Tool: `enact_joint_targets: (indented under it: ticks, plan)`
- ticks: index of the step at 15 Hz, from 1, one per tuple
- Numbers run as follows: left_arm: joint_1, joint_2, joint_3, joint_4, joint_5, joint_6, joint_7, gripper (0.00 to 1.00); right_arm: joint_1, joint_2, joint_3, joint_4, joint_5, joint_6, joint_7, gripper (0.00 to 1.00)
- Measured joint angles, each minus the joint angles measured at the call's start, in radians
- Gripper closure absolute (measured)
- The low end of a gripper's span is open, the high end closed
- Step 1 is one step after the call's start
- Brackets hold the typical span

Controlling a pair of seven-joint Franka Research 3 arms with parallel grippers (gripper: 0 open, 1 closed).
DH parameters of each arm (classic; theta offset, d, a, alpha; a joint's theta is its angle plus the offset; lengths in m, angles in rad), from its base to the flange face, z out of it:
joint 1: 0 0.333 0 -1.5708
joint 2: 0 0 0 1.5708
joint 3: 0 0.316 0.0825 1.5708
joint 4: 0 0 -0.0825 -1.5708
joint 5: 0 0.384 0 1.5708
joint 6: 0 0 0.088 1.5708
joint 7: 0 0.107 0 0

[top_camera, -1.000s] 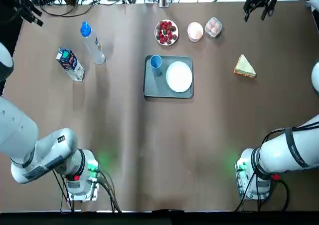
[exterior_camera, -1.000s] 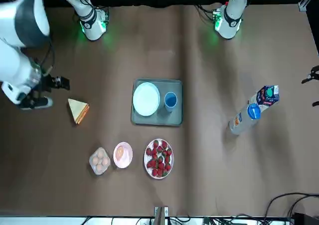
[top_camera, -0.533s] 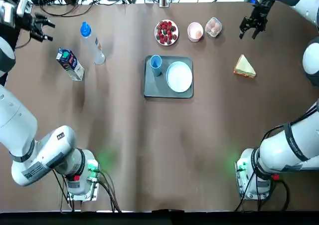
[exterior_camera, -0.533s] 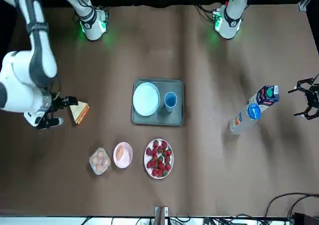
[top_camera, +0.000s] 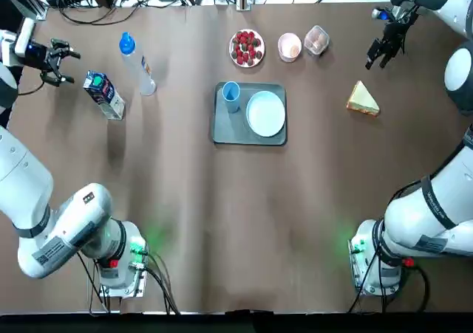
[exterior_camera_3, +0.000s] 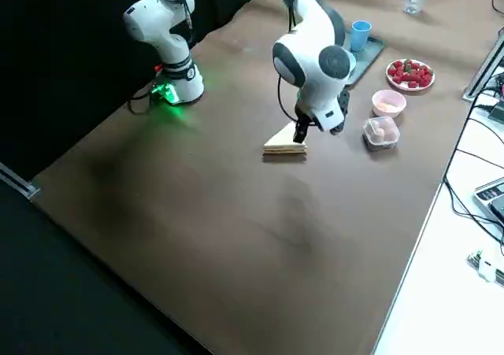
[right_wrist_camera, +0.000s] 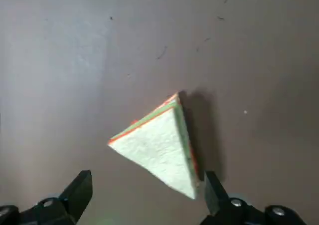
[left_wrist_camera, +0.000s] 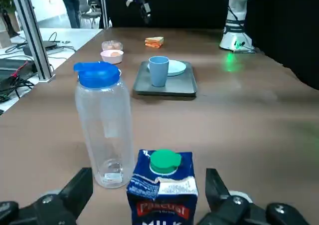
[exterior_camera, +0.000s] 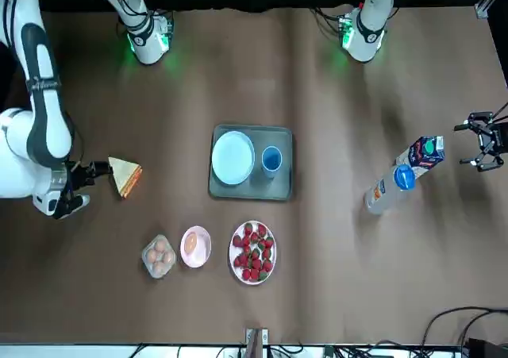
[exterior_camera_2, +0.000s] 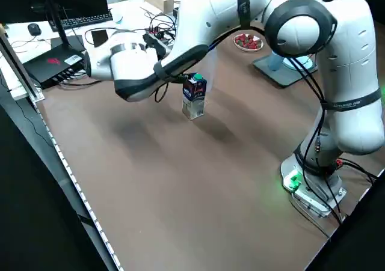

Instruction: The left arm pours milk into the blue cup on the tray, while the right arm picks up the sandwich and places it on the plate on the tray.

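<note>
Milk [top_camera: 103,94] stands upright on the bench [top_camera: 222,200] at my far left, just beside a clear bottle [top_camera: 137,66] with a blue cap. My left hand [top_camera: 55,56] hovers just outboard of the carton, fingers spread wide and holding nothing; in my left wrist view the carton [left_wrist_camera: 163,187] sits between the two open fingers [left_wrist_camera: 75,191] without touching them.

Sandwich [top_camera: 363,99] lies flat on the bench at my far right, well apart from the tray [top_camera: 225,126]. My right hand [top_camera: 384,51] hangs above the bench just beyond it, also wide open and empty; my right wrist view looks straight down on the wedge [right_wrist_camera: 158,146], which is clear of both fingers.

Near the bench's middle the tray carries the cup [top_camera: 230,94] on its left part and the plate [top_camera: 265,114] on its right, close together. Beyond the tray sit a dish of berries [top_camera: 247,48], a small pink bowl [top_camera: 289,46] and a clear tub of eggs [top_camera: 316,40].
</note>
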Motion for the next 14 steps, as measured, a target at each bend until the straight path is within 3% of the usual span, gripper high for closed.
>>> enact_joint_targets:
  ticks: [8,14]
  plan:
    - [0.047,0.088,0.0,0.005,-0.027,-0.006,0.126,0.0,-0.038,0.11,-0.001,0.029,0.0,-0.006,-0.228,0.01]
    - [0.046,0.146,0.0,0.005,0.007,-0.007,0.169,0.0,-0.053,0.174,0.005,0.029,0.002,-0.008,-0.261,0.03]
